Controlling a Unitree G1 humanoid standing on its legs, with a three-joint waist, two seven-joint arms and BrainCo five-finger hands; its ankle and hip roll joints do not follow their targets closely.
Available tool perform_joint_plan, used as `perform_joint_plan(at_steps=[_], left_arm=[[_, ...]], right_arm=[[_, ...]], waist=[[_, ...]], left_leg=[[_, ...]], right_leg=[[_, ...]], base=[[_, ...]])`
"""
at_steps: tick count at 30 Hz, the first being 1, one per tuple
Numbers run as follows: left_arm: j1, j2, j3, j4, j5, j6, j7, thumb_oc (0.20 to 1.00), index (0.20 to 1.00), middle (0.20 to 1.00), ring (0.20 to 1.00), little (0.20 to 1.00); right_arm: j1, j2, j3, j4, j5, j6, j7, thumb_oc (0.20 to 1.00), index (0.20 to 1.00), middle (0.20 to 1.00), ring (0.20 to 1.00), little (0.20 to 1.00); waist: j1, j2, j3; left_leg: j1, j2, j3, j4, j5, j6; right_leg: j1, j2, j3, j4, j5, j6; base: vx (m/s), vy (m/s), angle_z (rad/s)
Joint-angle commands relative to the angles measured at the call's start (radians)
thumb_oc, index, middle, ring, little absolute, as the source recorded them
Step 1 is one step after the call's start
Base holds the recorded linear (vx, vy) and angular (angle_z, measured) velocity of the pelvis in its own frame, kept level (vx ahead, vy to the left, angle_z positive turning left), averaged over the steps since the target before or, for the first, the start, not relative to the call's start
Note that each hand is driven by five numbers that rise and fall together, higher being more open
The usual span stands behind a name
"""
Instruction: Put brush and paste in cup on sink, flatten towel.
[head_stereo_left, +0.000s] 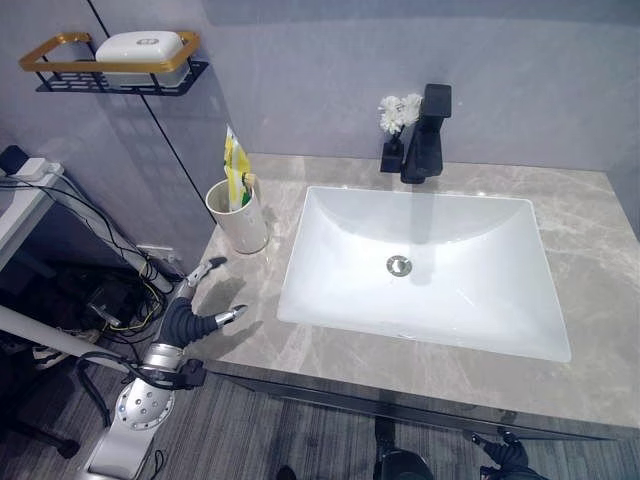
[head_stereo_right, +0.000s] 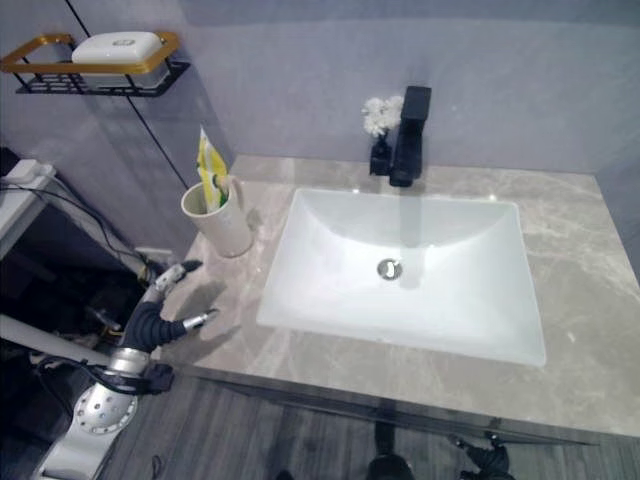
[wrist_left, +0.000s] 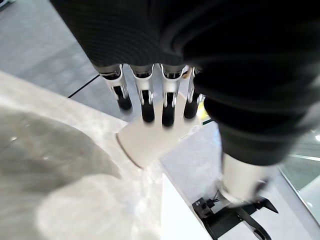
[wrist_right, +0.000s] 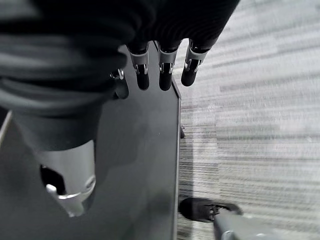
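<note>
1. Left eye view: seeing the cup (head_stereo_left: 238, 217) sitting left of centre on the counter (head_stereo_left: 600, 260), just beside the sink (head_stereo_left: 425, 270), with the paste (head_stereo_left: 234, 165) already poking out of it. Not spotting a towel. Hovering at lower left, apart from the cup: left hand (head_stereo_left: 190, 315), fingers spread, holding nothing.
2. Right eye view: looking the same. Noticing the faucet (head_stereo_right: 408, 135) at top centre, little flowers (head_stereo_right: 378, 113) touching its side, and a soap dish rack (head_stereo_right: 90, 62) in the upper left.
3. Left wrist view: pointing straight fingers (wrist_left: 145, 102) at the cup, thumb apart. Probably best easing clear without knocking the cup over.
4. Right wrist view: hanging low by a dark cabinet edge, right hand (wrist_right: 150, 60) relaxed and empty above the floor (wrist_right: 260, 100). Guessing the towel is next, so going looking for it.
</note>
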Motion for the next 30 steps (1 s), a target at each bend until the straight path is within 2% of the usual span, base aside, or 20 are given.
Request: perform_joint_plan(at_steps=[1,4,6,13,18,22,30], left_arm=[[0.01,-0.003,0.056,-0.016,-0.117,-0.017,-0.019,0.2,0.2,0.2,0.2,0.2],[0.009,-0.05,0.068,0.027,-0.232,0.018,-0.047,0.2,0.2,0.2,0.2,0.2],[-0.025,-0.058,0.089,0.054,-0.255,0.023,-0.038,0.2,0.2,0.2,0.2,0.2],[-0.068,-0.055,0.096,0.088,-0.275,0.028,-0.046,0.2,0.2,0.2,0.2,0.2],[-0.122,-0.053,0.064,0.103,-0.306,0.032,-0.057,0.2,0.2,0.2,0.2,0.2],[-0.138,-0.08,0.02,0.086,-0.49,0.051,-0.12,0.2,0.2,0.2,0.2,0.2],[-0.135,-0.1,0.02,0.096,-0.523,0.058,-0.123,0.2,0.2,0.2,0.2,0.2]], right_arm=[[-0.04,0.013,0.034,0.01,-0.044,-0.004,-0.005,1.0,1.0,1.0,1.0,1.0],[-0.056,-0.006,0.069,0.011,-0.092,0.011,0.009,1.0,1.0,1.0,1.0,1.0],[-0.076,-0.021,0.102,-0.001,-0.133,0.02,0.019,1.0,1.0,1.0,1.0,1.0],[-0.089,-0.042,0.133,-0.035,-0.162,0.026,0.037,1.0,1.0,1.0,1.0,1.0],[-0.104,-0.046,0.138,-0.014,-0.166,0.028,0.028,1.0,1.0,1.0,1.0,1.0],[-0.112,-0.056,0.159,0.007,-0.216,0.047,0.02,1.0,1.0,1.0,1.0,1.0],[-0.104,-0.064,0.151,0.02,-0.211,0.042,0.029,1.0,1.0,1.0,1.0,1.0]], waist=[[0.006,-0.033,-0.03],[0.014,-0.014,-0.031],[0.016,-0.006,-0.026],[0.012,0.006,-0.02],[0.007,0.017,-0.012],[-0.01,0.029,-0.009],[-0.018,0.035,-0.012]], left_leg=[[-0.03,-0.093,0.028,0.023,-0.008,0.024],[-0.045,-0.084,0.033,0.019,0.006,0.014],[-0.058,-0.078,0.032,0.012,0.02,0.007],[-0.09,-0.069,0.035,0.006,0.033,-0.003],[-0.125,-0.065,0.036,0.006,0.042,-0.007],[-0.126,-0.06,0.05,0.006,0.042,-0.011],[-0.114,-0.054,0.065,0.006,0.041,-0.016]], right_leg=[[-0.044,-0.071,0.06,0.001,0.001,0.092],[-0.055,-0.067,0.053,0.001,-0.008,0.088],[-0.06,-0.064,0.054,0.001,-0.011,0.082],[-0.085,-0.059,0.056,0.001,-0.017,0.075],[-0.117,-0.054,0.066,0.001,-0.016,0.072],[-0.128,-0.046,0.081,0.001,-0.021,0.068],[-0.124,-0.038,0.088,0.001,-0.028,0.064]], base=[[0.01,-0.046,0.11],[0.02,-0.045,0.04],[0.02,-0.057,0.02],[0.01,-0.024,0.01],[0.0,-0.007,0.0],[0.01,-0.008,-0.05],[0.01,-0.012,-0.05]])
